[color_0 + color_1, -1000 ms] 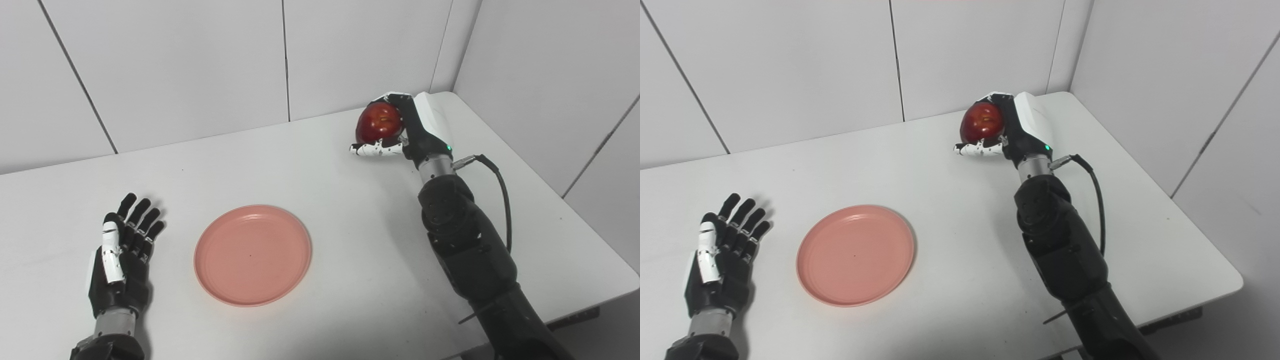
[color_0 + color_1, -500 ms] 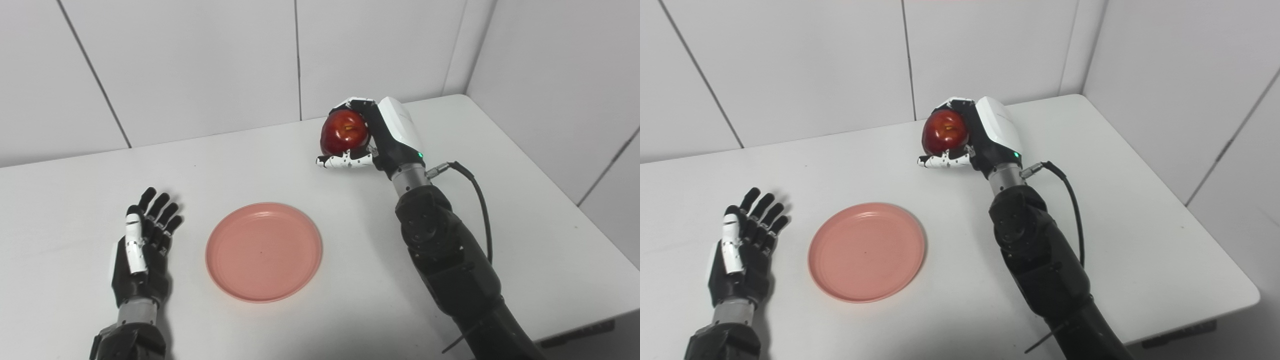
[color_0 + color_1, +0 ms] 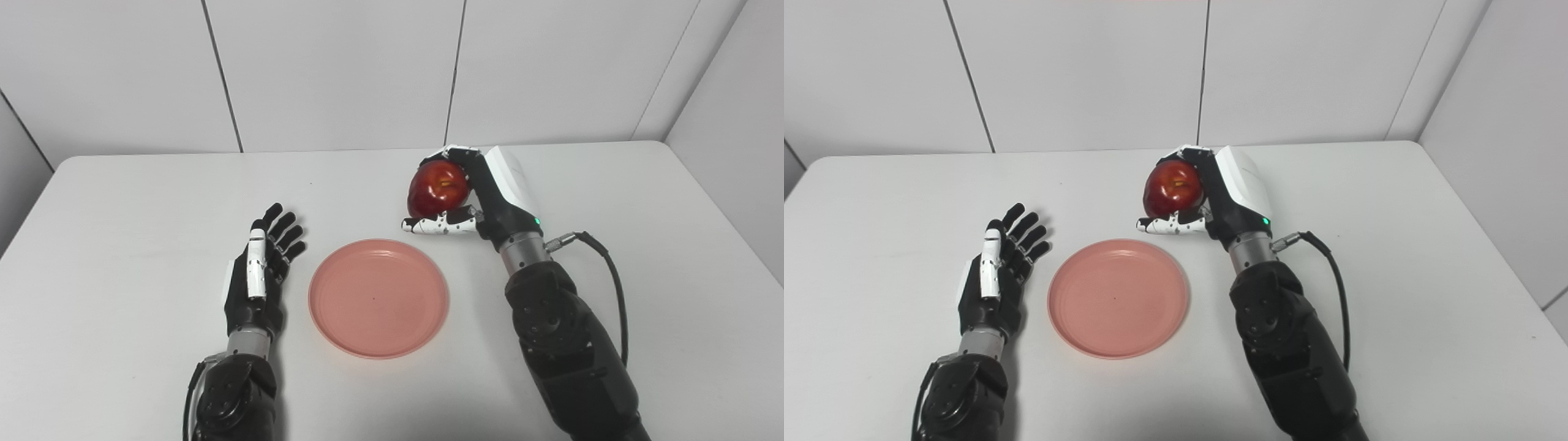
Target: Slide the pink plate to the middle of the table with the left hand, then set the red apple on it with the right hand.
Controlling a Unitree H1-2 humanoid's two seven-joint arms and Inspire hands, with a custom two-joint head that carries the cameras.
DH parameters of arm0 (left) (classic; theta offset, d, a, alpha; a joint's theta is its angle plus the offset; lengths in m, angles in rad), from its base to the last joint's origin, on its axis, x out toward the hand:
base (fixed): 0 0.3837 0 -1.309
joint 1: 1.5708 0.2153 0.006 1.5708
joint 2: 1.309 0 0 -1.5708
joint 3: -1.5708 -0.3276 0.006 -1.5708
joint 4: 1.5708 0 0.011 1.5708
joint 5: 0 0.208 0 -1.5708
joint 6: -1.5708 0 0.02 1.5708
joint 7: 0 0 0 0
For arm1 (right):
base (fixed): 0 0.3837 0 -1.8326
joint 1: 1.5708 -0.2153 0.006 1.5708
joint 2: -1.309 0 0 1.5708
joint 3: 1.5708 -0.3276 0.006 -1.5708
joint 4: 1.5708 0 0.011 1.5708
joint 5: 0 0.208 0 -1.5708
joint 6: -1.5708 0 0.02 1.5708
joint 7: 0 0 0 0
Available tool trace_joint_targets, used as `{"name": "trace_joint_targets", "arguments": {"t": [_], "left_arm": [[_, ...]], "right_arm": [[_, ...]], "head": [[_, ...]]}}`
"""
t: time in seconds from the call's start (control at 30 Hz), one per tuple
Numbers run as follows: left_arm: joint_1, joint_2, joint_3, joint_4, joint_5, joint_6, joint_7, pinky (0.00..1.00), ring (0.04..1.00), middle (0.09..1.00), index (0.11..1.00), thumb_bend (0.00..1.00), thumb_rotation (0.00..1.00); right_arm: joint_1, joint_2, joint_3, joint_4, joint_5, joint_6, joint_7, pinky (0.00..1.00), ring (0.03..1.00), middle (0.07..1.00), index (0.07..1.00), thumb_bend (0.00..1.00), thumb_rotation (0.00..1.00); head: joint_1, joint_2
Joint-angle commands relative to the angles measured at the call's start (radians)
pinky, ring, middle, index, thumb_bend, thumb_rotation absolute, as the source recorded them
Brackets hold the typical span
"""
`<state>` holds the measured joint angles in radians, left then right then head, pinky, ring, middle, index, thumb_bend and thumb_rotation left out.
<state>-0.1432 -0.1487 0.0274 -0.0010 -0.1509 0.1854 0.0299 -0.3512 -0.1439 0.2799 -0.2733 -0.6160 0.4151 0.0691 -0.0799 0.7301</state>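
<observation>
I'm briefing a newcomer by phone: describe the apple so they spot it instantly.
Start at the white table. Near its middle lies an empty pink plate; just beyond its far right rim, the right hand grips the red apple. It is the only round, glossy dark-red thing there.

The camera has swung left, so the whole scene sits further right in both views. Beyond that shift, the right hand [image 3: 484, 196] has carried the apple [image 3: 438, 188] in from the far right corner of the table [image 3: 674, 257], much closer to the plate [image 3: 378, 297], just beyond its far right rim.
</observation>
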Motion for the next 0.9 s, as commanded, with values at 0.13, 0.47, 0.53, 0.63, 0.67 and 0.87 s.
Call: {"name": "trace_joint_targets", "arguments": {"t": [0.13,0.47,0.53,0.63,0.67,0.87], "left_arm": [[-0.012,-0.025,0.004,-0.005,0.012,0.034,0.035,0.83,0.845,0.86,0.841,0.35,1.0],[-0.019,-0.025,0.005,-0.023,0.008,0.063,0.047,0.83,0.849,0.868,0.852,0.35,1.0],[-0.022,-0.026,0.007,-0.025,0.01,0.066,0.051,0.83,0.846,0.865,0.85,0.35,1.0],[-0.025,-0.024,0.008,-0.026,0.008,0.066,0.05,0.82,0.846,0.864,0.849,0.34,1.0],[-0.026,-0.024,0.007,-0.026,0.009,0.066,0.05,0.82,0.846,0.864,0.849,0.34,1.0],[-0.027,-0.025,0.004,-0.035,0.016,0.07,0.055,0.82,0.841,0.857,0.843,0.35,1.0]], "right_arm": [[-0.021,0.027,0.041,-0.024,-0.022,-0.05,0.009,0.33,0.404,0.454,0.516,0.53,0.0],[-0.006,0.062,0.081,0.018,-0.031,-0.052,0.023,0.33,0.4,0.456,0.508,0.53,0.0],[-0.005,0.067,0.086,0.024,-0.032,-0.045,0.028,0.32,0.4,0.455,0.509,0.53,0.0],[-0.004,0.073,0.088,0.037,-0.029,-0.052,0.027,0.32,0.396,0.451,0.512,0.53,0.0],[-0.004,0.074,0.091,0.045,-0.03,-0.06,0.023,0.32,0.396,0.451,0.512,0.53,0.0],[0.001,0.085,0.098,0.077,-0.029,-0.076,0.018,0.32,0.399,0.452,0.512,0.53,0.0]], "head": [[0.039,0.009],[0.076,0.027],[0.079,0.031],[0.08,0.031],[0.083,0.034],[0.099,0.041]]}}
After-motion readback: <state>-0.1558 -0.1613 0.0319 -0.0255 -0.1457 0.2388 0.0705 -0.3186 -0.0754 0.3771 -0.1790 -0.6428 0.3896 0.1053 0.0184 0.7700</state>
